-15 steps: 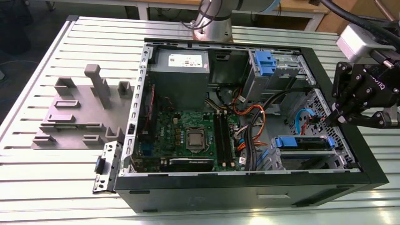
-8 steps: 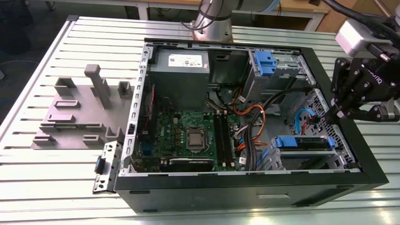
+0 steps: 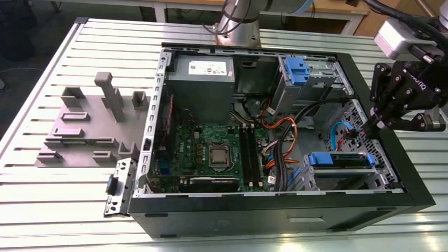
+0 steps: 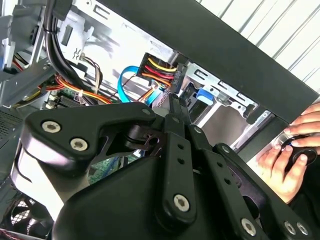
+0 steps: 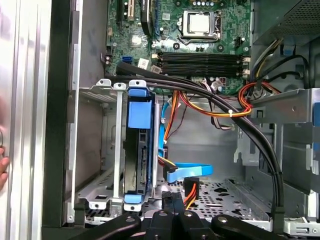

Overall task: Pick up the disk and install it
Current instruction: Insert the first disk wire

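A pale, ribbed metal surface (image 3: pixel 63 210) spreads out beneath the claw (image 3: pixel 376 125) and well away to its side. Its long grooves catch bright light. Beyond the claw, past the surface's far edge, stand wood-topped tables (image 3: pixel 329 11) on white legs. Far across from the claw, off the surface's corner, lies dark floor (image 3: pixel 28 37).

A robotics lab: opened computer case (image 3: pixel 280 215) on slatted aluminium workbench (image 3: pixel 63 205).

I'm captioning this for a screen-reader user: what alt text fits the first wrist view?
The disk, blue-railed, sits in a metal cage inside an open computer case. The gripper is near the cage's end, with cables and motherboard beyond.
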Controlling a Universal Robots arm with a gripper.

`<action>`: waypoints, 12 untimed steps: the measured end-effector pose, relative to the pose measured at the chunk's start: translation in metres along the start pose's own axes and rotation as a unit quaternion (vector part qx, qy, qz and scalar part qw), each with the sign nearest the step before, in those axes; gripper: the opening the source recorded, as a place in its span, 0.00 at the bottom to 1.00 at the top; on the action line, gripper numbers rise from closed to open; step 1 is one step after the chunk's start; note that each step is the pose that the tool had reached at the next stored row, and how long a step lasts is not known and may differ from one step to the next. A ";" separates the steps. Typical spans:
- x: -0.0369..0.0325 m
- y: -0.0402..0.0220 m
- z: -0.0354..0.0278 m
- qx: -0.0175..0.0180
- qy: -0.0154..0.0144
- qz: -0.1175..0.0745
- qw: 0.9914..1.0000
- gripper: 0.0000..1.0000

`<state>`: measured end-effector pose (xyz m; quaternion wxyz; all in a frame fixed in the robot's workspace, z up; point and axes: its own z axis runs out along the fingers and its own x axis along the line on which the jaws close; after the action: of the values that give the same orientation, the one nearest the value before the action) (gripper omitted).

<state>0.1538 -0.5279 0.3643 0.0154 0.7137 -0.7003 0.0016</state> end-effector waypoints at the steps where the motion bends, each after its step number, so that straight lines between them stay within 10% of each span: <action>1: -0.0008 -0.0002 0.0004 0.000 0.002 0.000 1.000 0.11; 8: -0.0075 -0.0016 0.0019 -0.003 0.025 0.000 1.000 0.11; 12: -0.0088 -0.0018 0.0025 -0.003 0.026 -0.013 1.000 0.11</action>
<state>0.1554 -0.5191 0.3615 0.0359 0.7222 -0.6905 0.0184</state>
